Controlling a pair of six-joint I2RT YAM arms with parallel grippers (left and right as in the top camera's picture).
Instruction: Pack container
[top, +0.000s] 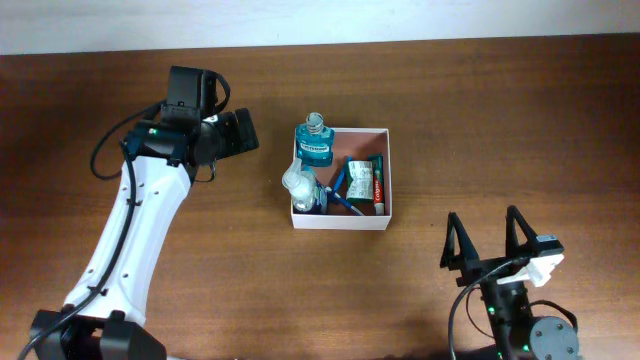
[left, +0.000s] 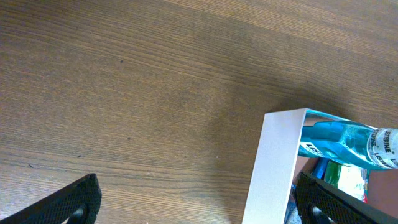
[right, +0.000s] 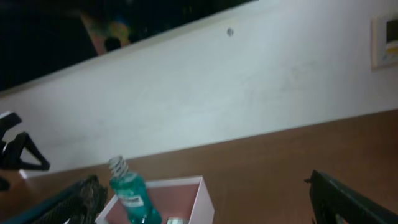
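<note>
Two grippers are showing in the overhead view, both with fingers apart and holding nothing. The left gripper (top: 250, 132) is hovering left of the container (top: 340, 224), level with its far left corner. A strip of bare worktop (top: 500, 120) is lying between them. In the left wrist view its fingers (left: 68, 202) are spreading wide at the bottom corners of the frame. The container's white corner edge is rising just beside the right-hand finger, and open wood is filling everything to the left.

The right gripper (top: 485, 245) is sitting near the worktop's near edge, well apart from the container's near right corner, with its prongs pointing toward the far side.

The container is resting flat near the middle of the worktop, its walls square to the worktop's edges. A teal bottle (top: 314, 143) is occupying the far left corner, its neck reaching up past the rim. A clear bottle (top: 298, 188) is standing against the left wall, its top overlapping that wall from above. A tube (top: 378, 185) is lying along the right wall with a green pack (top: 358, 175) just beside it. The far right part of the reddish floor is showing bare.

Wide bare worktop is running to the right of the container, beyond it and in front of it.
</note>
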